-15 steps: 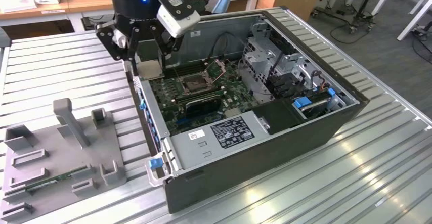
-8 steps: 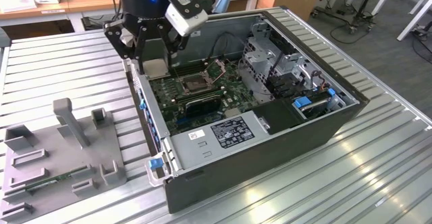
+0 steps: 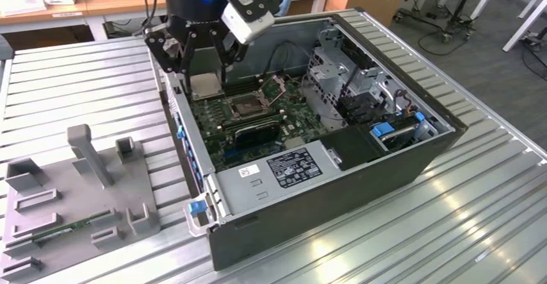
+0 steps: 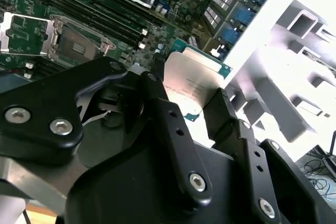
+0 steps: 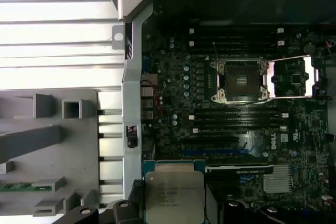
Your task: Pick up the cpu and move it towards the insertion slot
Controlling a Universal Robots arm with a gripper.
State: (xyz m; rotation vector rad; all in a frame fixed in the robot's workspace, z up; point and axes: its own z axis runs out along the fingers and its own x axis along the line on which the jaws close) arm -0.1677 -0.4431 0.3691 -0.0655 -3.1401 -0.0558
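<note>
My gripper [image 3: 205,82] is shut on the cpu [image 3: 206,86], a small square chip with a silvery top and green rim, held above the far-left corner of the open computer case. In both wrist views the cpu [image 4: 193,83] [image 5: 175,195] sits between the black fingers [image 4: 173,124]. The insertion slot [image 3: 248,108] is a dark square socket in a silver bracket on the green motherboard, a short way from the chip toward the exterior view's right. Its hinged latch [image 5: 294,76] is swung open beside the insertion slot [image 5: 241,81] [image 4: 76,49].
The open computer case [image 3: 342,175] lies on a ribbed metal table [image 3: 77,85]. A grey fixture [image 3: 77,188] with upright posts and a green memory stick [image 5: 21,186] sits at the exterior view's left. Black memory slots [image 5: 236,119] flank the socket; drive bays and cables fill the case's right.
</note>
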